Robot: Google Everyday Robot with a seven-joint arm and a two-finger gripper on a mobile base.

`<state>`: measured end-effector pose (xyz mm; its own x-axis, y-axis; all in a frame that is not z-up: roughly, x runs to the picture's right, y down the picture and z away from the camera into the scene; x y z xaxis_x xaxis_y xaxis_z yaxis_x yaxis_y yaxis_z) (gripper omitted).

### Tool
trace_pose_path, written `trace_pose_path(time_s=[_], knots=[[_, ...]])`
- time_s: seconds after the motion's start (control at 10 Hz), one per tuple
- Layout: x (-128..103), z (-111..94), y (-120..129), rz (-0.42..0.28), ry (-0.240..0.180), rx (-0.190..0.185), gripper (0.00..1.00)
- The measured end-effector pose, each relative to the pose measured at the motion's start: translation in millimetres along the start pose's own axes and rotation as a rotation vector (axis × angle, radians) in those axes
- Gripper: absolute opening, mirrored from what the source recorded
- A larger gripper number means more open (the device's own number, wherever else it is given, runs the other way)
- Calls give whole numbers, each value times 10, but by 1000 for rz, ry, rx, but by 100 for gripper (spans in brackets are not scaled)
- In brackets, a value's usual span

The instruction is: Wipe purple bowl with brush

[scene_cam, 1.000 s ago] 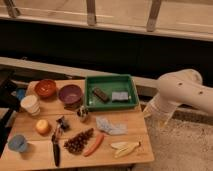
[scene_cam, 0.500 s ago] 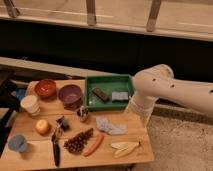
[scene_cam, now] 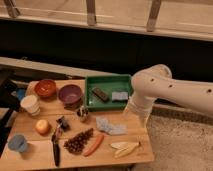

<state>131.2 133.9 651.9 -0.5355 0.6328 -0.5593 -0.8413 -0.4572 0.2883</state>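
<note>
The purple bowl (scene_cam: 70,93) stands upright at the back of the wooden table (scene_cam: 135,134), to the right of a reddish-orange bowl (scene_cam: 45,88). The brush (scene_cam: 56,149), a slim black stick, lies near the front left edge, well apart from the purple bowl. My white arm (scene_cam: 160,89) reaches in from the right and bends down at the table's right side. The gripper (scene_cam: 135,112) sits at the arm's lower end, beside the green tray (scene_cam: 90,93) and far from both the bowl and the brush. It holds nothing that I can see.
The green tray holds a brown bar (scene_cam: 100,94) and a grey sponge (scene_cam: 119,96). Also on the table are a white cup (scene_cam: 31,105), an apple (scene_cam: 42,126), a blue cup (scene_cam: 17,143), dark grapes (scene_cam: 77,141), a carrot (scene_cam: 93,144), a pale cloth (scene_cam: 111,126) and a banana (scene_cam: 124,148).
My arm has swung in from the far right to the table's right side next to the green tray. The things on the table have not moved.
</note>
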Motion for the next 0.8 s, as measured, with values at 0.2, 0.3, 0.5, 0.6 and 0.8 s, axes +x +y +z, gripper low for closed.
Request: trace_pose_path(time_s=[0.2, 0.3, 0.5, 0.6, 0.8], knots=[[107, 43, 344, -65, -7, 8, 65], [192, 69, 568, -103, -8, 12, 65], [382, 117, 1024, -173, -8, 15, 65], [443, 127, 1143, -198, -9, 16, 65], [582, 141, 1363, -258, -11, 11, 65]])
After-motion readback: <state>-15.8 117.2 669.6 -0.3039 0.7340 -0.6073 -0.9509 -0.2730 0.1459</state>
